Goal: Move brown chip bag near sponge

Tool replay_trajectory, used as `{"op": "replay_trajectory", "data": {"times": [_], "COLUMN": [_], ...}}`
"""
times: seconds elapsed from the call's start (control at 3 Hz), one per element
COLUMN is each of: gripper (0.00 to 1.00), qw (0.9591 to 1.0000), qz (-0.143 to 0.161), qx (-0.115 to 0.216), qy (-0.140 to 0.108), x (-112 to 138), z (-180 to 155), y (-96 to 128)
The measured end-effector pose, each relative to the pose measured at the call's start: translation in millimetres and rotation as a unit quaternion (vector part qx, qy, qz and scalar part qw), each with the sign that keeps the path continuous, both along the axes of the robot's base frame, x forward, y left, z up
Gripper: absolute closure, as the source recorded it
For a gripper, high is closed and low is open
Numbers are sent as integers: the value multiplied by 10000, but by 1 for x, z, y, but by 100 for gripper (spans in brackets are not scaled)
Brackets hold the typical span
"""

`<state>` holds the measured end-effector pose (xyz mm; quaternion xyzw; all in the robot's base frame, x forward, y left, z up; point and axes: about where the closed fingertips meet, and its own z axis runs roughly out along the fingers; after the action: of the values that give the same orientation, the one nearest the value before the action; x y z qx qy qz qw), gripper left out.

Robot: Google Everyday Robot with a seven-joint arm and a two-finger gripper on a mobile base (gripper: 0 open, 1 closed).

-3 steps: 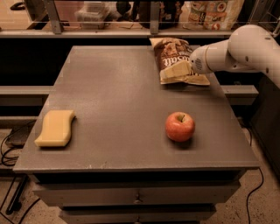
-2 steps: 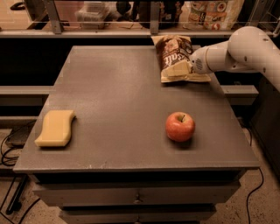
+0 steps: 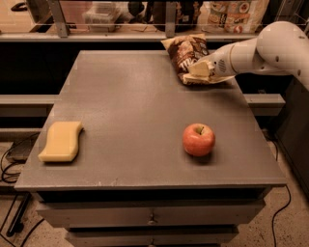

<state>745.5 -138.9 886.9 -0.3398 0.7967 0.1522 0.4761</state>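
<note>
The brown chip bag (image 3: 186, 50) is at the table's far right corner, tilted with its top end raised. My gripper (image 3: 199, 71) comes in from the right on the white arm (image 3: 270, 46), and its cream fingers are closed on the bag's lower part. The pale yellow sponge (image 3: 62, 141) lies flat near the front left edge of the grey table (image 3: 125, 106), far from the bag.
A red apple (image 3: 198, 139) stands on the right front part of the table, between the bag and the front edge. A shelf with colourful bags (image 3: 231, 14) and a rail runs behind the table. Drawers sit below the tabletop.
The bag's top end has tipped up and shifted slightly in my gripper's grip. The gripper has barely moved. The sponge and the apple have not moved.
</note>
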Motion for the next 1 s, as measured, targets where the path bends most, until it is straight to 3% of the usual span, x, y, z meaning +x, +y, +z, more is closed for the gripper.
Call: {"op": "replay_trajectory", "data": {"times": [0.33, 1.0], "gripper": [97, 100], "qw": [9996, 9970], "qz": [213, 745], "qx": [-126, -186], "qy": [-126, -58], "x": [-14, -60], "z": [13, 24], "y": [13, 68]}}
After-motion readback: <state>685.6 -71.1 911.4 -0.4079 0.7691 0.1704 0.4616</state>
